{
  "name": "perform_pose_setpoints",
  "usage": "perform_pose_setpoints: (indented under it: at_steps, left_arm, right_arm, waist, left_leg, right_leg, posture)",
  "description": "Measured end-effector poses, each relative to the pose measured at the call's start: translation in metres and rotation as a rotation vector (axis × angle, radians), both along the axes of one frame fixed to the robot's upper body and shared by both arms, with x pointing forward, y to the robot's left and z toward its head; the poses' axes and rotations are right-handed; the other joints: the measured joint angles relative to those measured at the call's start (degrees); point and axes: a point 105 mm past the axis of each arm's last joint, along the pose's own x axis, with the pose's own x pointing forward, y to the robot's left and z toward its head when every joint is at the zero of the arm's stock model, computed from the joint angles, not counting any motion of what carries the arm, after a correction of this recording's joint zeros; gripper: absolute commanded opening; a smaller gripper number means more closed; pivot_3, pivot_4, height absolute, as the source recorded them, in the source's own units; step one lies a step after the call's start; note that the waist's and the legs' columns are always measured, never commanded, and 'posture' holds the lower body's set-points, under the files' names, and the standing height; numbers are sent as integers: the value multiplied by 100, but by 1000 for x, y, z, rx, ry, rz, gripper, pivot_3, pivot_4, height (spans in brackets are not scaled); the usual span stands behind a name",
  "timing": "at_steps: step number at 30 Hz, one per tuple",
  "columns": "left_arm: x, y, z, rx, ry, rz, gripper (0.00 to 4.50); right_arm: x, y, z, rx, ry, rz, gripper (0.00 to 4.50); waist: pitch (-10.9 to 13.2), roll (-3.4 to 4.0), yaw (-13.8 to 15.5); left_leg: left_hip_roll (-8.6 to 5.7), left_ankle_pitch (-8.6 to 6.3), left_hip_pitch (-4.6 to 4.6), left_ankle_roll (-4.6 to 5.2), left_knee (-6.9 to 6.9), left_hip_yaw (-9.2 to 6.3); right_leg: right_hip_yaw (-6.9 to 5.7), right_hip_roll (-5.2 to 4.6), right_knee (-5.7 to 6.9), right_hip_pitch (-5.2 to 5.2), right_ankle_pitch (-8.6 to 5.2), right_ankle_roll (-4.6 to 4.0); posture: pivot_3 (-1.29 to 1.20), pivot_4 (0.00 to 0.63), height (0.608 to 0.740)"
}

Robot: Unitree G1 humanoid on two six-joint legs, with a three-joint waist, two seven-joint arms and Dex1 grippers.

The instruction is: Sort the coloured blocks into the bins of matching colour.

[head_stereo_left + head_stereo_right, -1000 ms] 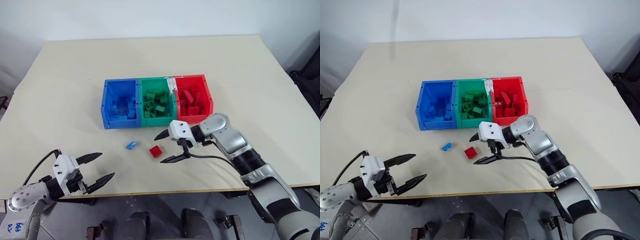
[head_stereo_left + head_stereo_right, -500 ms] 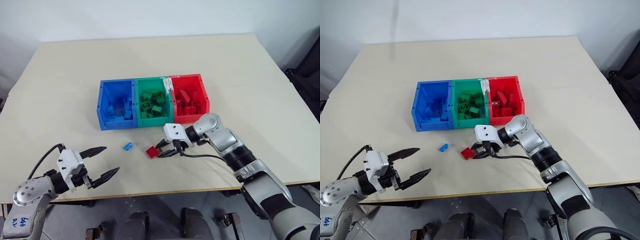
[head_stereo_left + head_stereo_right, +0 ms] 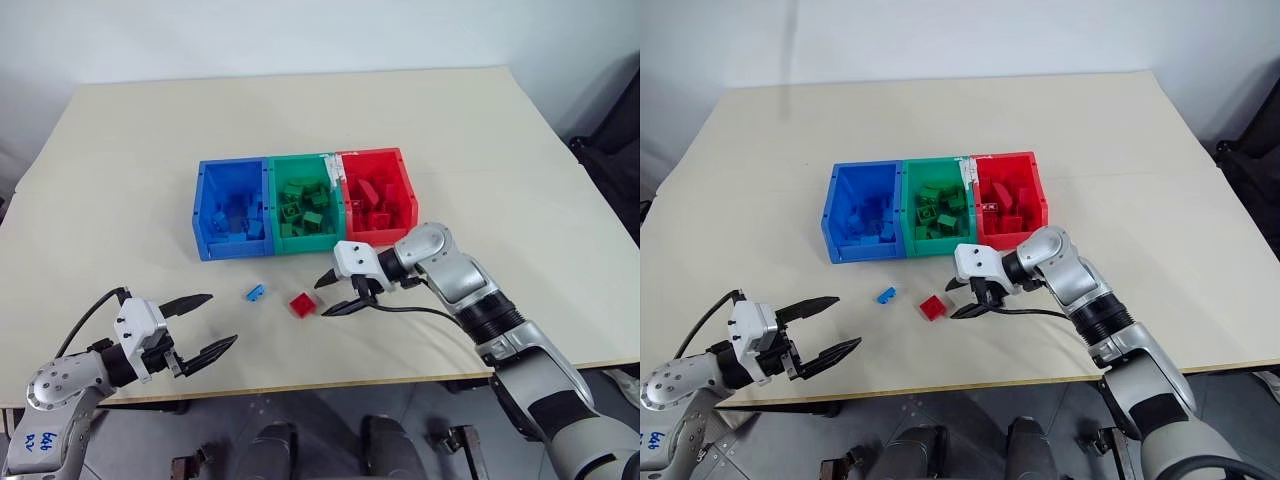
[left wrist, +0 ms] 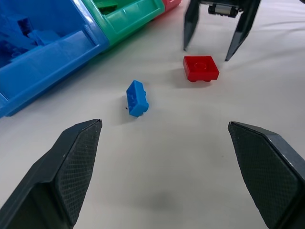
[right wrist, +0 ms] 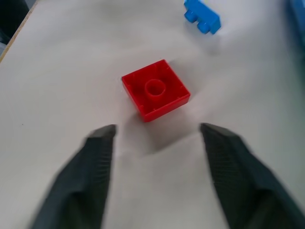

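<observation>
The table (image 3: 480,150) spreads wide and bare around me, with open surface on every side of the bins and its near edge running just beneath both my arms. The three joined bins sit in a row at mid-table: the blue bin (image 3: 205,215) toward my left, the green bin (image 3: 277,212) in the middle, the red bin (image 3: 408,195) toward my right, each with bricks of its own colour inside. Between the bins and the near edge lies a strip of free table where two loose blocks rest apart from each other. My right gripper (image 3: 334,294) reaches in across that strip, pointing toward my left and tilted down, its two fingers spread with nothing between them; the red block (image 3: 302,304) lies flat on the table, hollow underside up, just beyond the fingertips and untouched. The smaller blue block (image 3: 256,292) lies a little farther to my left, nearer the blue bin. My left gripper (image 3: 198,324) hangs at the near left edge of the table, fingers spread wide and empty, well apart from both blocks, with clear surface between it and them.
</observation>
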Motion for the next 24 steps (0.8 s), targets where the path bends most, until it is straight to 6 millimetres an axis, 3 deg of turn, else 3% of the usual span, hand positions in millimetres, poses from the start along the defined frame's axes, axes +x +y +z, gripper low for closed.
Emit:
perform_pose_setpoints:
  at_steps: [8,11,14,16,24]
  left_arm:
    - [-1,-1,-1,1,7,-14,4500]
    - [-2,0,-3,3,14,-12,4500]
    - [-4,0,-4,3,18,-10,4500]
    - [-5,0,-5,4,23,-10,4500]
    - [-4,-6,2,10,-4,-30,4500]
  right_arm:
    - [2,36,-9,-6,8,95,3357]
    - [3,37,-13,-28,24,114,2822]
    - [1,37,-13,-42,32,135,1847]
    - [0,35,-14,-52,41,143,1433]
    - [-3,15,-10,-18,31,99,1442]
  waist:
    - [0,0,-28]
    - [0,0,-26]
    - [0,1,-26]
    - [-1,1,-24]
    - [0,1,15]
  left_leg:
    - [9,-2,1,-8,1,1]
    - [10,-2,2,-8,1,-1]
    - [11,-2,2,-9,2,-2]
    - [11,-2,2,-9,2,-1]
    - [11,-3,1,-9,2,-5]
  right_leg:
    - [5,14,6,-4,-1,-9]
    - [5,14,6,-3,0,-10]
    - [4,15,7,-3,0,-10]
    - [4,15,8,-3,0,-10]
    - [4,14,7,-2,0,-11]
  posture:
    - [0,150,740]
    - [0,150,740]
    - [0,150,740]
    - [0,150,740]
    - [0,150,740]
